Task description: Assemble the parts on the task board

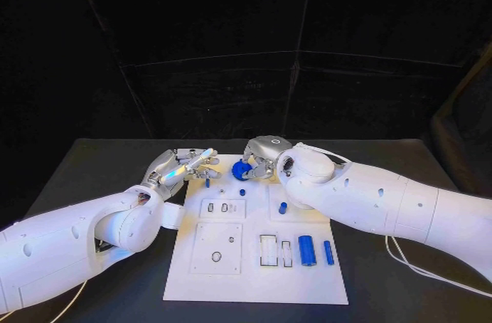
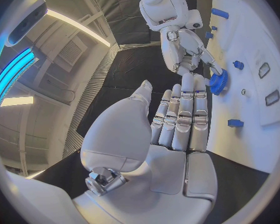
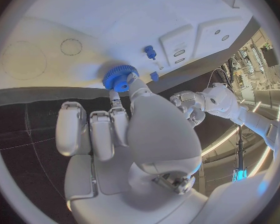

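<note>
The right robot hand [image 1: 262, 161] pinches the blue gear [image 1: 241, 170] at the board's [image 1: 257, 284] far edge, disc face toward the board; the left robot hand [image 1: 185, 165], released, hovers just beside.

Head view: camera high, looking down and forward over the black worktop [image 1: 92, 166], whole task board [image 1: 257, 280] in frame, both arms entering from the sides. Left wrist view: fisheye close behind the left hand [image 2: 177, 119], facing along its fingers toward the board's far edge. Right wrist view: fisheye close behind the right hand [image 3: 124, 129], facing the board. All three share the blue gear [image 1: 242, 170] [image 2: 217, 82] [image 3: 120, 77].
</note>
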